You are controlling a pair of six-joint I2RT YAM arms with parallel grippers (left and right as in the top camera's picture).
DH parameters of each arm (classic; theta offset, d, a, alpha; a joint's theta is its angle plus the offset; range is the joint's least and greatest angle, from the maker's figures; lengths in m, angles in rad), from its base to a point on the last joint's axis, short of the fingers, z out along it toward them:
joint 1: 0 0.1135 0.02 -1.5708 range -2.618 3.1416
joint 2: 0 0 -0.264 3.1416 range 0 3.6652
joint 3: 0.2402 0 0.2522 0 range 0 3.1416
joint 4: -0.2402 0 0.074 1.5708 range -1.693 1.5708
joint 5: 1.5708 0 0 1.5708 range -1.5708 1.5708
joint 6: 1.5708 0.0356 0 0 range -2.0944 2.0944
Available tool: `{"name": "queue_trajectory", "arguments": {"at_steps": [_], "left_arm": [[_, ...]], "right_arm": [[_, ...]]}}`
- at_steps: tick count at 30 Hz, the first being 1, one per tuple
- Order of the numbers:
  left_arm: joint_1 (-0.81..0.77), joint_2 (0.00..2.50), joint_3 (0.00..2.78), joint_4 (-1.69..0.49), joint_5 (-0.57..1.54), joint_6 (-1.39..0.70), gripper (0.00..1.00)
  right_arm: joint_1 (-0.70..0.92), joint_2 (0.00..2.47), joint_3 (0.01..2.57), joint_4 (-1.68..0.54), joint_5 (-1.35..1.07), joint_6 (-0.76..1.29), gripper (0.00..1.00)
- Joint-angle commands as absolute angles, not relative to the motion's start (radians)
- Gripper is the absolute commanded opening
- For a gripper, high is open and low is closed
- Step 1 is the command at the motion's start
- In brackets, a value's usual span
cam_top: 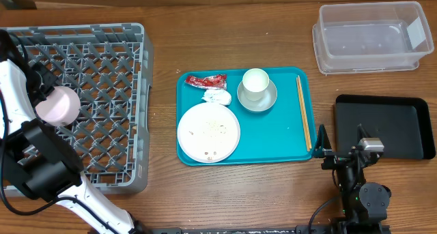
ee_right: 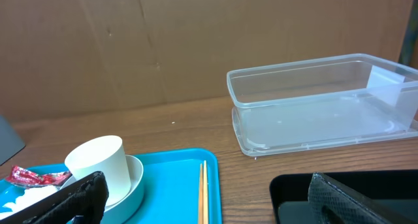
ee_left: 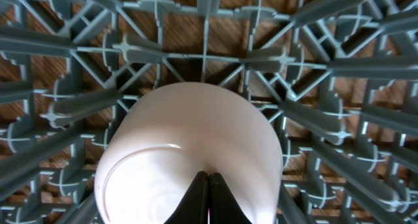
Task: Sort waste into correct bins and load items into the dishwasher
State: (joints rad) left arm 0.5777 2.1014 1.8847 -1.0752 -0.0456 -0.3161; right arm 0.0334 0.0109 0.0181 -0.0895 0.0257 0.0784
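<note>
A wooden desk carries a grey dish rack at the left, a teal tray in the middle, a clear tub at the far right and a black tray at the near right. On the teal tray a large white plate lies at the near left, dotted with white crumbs. A grey bowl sits farther back with a small white cup standing in it. Thin chopsticks lie along the tray's right edge. A red wrapper and a crumpled tissue rest at the far left corner. Over the rack's lattice, the left gripper has its jaws pinching the rim of a small white bowl. The right gripper hangs between the teal and black trays, jaws spread wide and holding nothing.
</note>
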Motion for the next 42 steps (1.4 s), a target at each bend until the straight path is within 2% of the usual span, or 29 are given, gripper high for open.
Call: {"name": "queue_trajectory", "arguments": {"at_steps": [1, 8, 16, 21, 22, 25, 33, 34, 35, 36, 37, 39, 41, 42], "left_arm": [[0.582, 2.106, 1.860, -1.065, -0.052, -0.330, 0.04], [0.582, 2.106, 1.861, -1.060, 0.050, -0.329, 0.04], [0.584, 2.081, 1.935, -1.118, 0.327, -0.310, 0.04], [0.582, 2.033, 2.007, -1.160, 0.590, -0.310, 0.04], [0.569, 2.006, 2.014, -1.177, 0.703, -0.305, 0.04], [0.530, 1.966, 2.014, -1.202, 0.815, -0.238, 0.04], [0.286, 1.932, 2.011, -1.316, 0.822, -0.052, 0.04], [0.244, 1.934, 2.011, -1.332, 0.816, -0.027, 0.08], [0.199, 1.937, 2.010, -1.344, 0.804, -0.007, 0.18], [0.160, 1.942, 2.010, -1.353, 0.791, 0.010, 0.38], [0.115, 1.945, 2.010, -1.361, 0.769, 0.032, 0.51], [0.027, 1.956, 2.010, -1.369, 0.701, 0.060, 0.64], [-0.060, 1.967, 2.009, -1.365, 0.615, 0.060, 0.82], [-0.105, 1.971, 2.009, -1.360, 0.570, 0.060, 0.84]], "right_arm": [[0.031, 0.003, 0.008, -0.083, 0.024, 0.082, 1.00], [0.031, 0.003, 0.008, -0.083, 0.024, 0.082, 1.00], [0.031, 0.003, 0.008, -0.083, 0.024, 0.082, 1.00], [0.030, 0.003, 0.008, -0.083, 0.024, 0.082, 1.00], [0.031, 0.003, 0.008, -0.083, 0.024, 0.082, 1.00], [0.031, 0.003, 0.008, -0.083, 0.024, 0.082, 1.00], [0.030, 0.003, 0.008, -0.083, 0.024, 0.082, 1.00], [0.030, 0.003, 0.008, -0.083, 0.024, 0.082, 1.00], [0.031, 0.003, 0.008, -0.083, 0.024, 0.082, 1.00], [0.031, 0.003, 0.008, -0.083, 0.024, 0.082, 1.00], [0.031, 0.003, 0.008, -0.083, 0.024, 0.082, 1.00], [0.031, 0.003, 0.008, -0.083, 0.024, 0.082, 1.00], [0.031, 0.003, 0.008, -0.083, 0.024, 0.082, 1.00], [0.031, 0.003, 0.008, -0.083, 0.024, 0.082, 1.00]]}}
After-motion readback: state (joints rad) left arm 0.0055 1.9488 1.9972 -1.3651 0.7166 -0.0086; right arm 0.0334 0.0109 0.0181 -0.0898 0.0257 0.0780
